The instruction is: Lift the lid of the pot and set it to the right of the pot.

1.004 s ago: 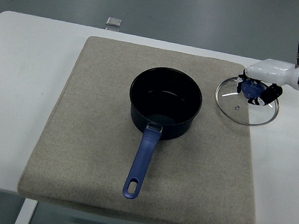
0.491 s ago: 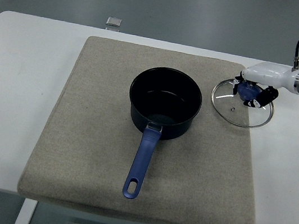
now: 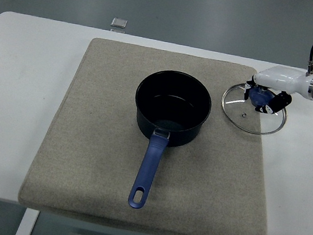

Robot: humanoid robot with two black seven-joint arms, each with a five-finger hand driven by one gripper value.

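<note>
A dark blue pot [image 3: 172,108] with a long blue handle [image 3: 147,173] stands uncovered in the middle of the beige mat [image 3: 96,161]. Its glass lid [image 3: 254,111], steel-rimmed with a blue knob [image 3: 260,97], lies to the right of the pot, half on the mat's right edge and half over the white table. My right hand [image 3: 263,100] comes in from the right edge, its fingers curled around the blue knob. The left arm does not show.
The white table [image 3: 16,101] runs under and around the mat. A small grey square object [image 3: 119,23] lies at the table's far edge, behind the mat. The floor beyond is dark grey.
The lid and my right hand shifted slightly left and toward the mat's edge over the last second, then settled; almost no motion in the last half second.
</note>
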